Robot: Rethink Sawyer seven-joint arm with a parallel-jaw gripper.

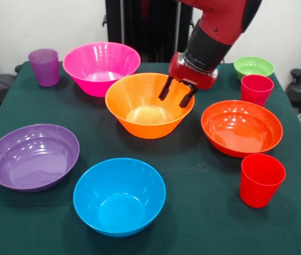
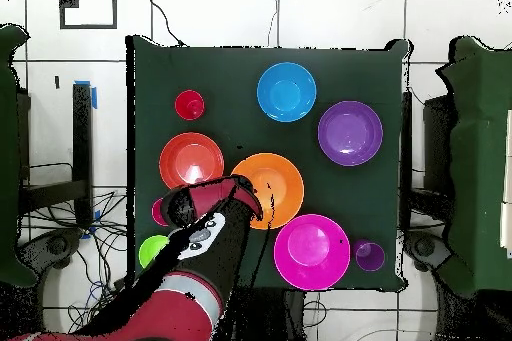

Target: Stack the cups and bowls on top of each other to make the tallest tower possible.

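My gripper hangs open over the far right part of the orange bowl, its fingertips just inside the rim. In the overhead view the arm covers that bowl's left rim. Each standing alone are the pink bowl, purple bowl, blue bowl, red-orange bowl and small green bowl. Two red cups stand at the right and a purple cup at the far left. No tower shows.
The dark green table has open cloth between the blue bowl and the near red cup. Overhead, the pink bowl and the red-orange bowl flank the orange one closely. Black stands and cables lie beyond the table's sides.
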